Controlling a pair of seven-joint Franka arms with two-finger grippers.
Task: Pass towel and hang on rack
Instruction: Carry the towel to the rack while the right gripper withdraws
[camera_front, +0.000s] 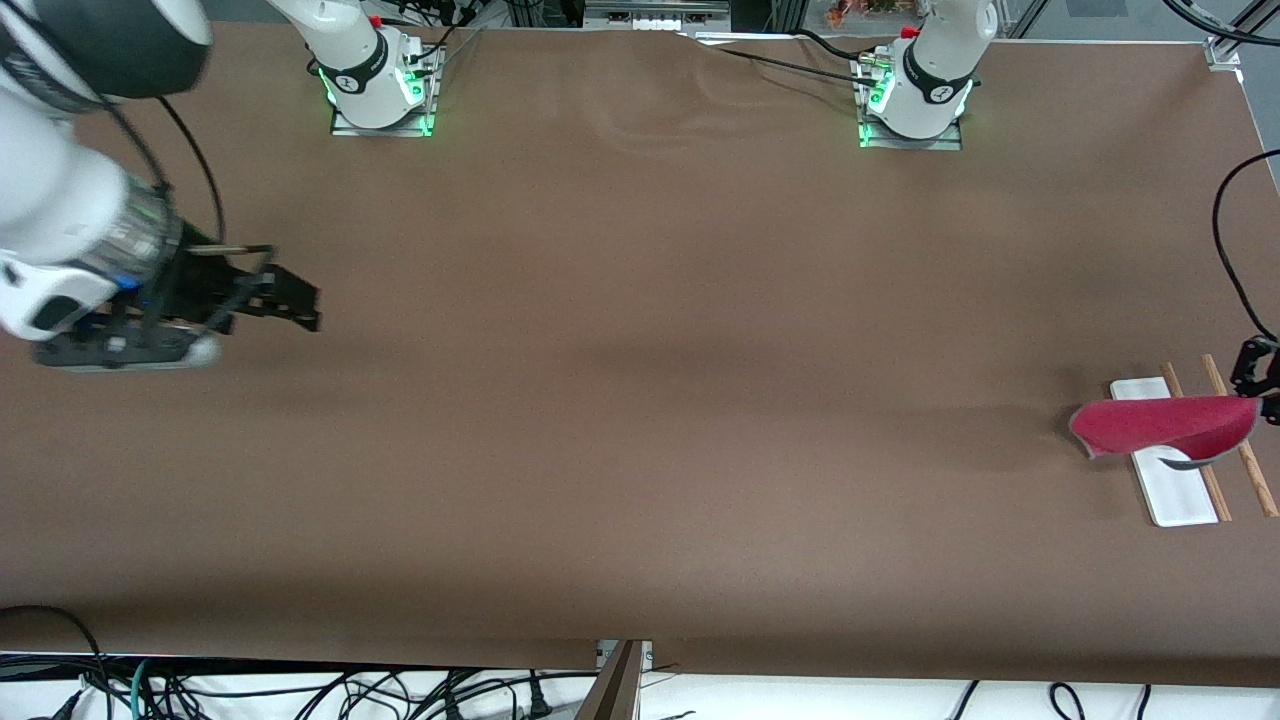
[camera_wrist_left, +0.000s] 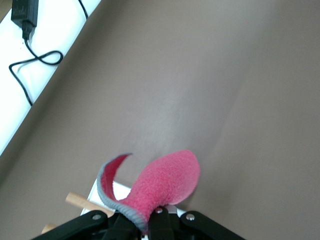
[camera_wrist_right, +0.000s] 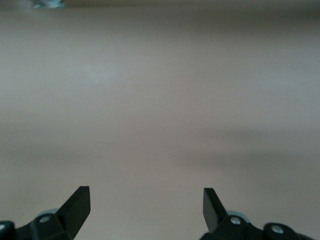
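Note:
The pink-red towel (camera_front: 1165, 423) hangs in the air over the rack, one end pinched in my left gripper (camera_front: 1262, 398), which is shut on it at the left arm's end of the table. In the left wrist view the towel (camera_wrist_left: 167, 182) curls up from the left gripper (camera_wrist_left: 150, 226), showing its grey edging. Under it lies the rack's white base (camera_front: 1178, 495) with two wooden rods (camera_front: 1257, 480) beside it; the base (camera_wrist_left: 105, 192) and a rod (camera_wrist_left: 82, 202) also show below the cloth. My right gripper (camera_front: 305, 305) hovers open over the right arm's end, nothing between its fingertips (camera_wrist_right: 76, 202).
A black cable (camera_front: 1225, 230) loops over the table edge near the rack, and a power adapter (camera_wrist_left: 24, 15) with its cord lies on the white strip past that edge. Both arm bases (camera_front: 380, 80) stand along the edge farthest from the front camera. Brown tabletop (camera_front: 640, 400) spans between the grippers.

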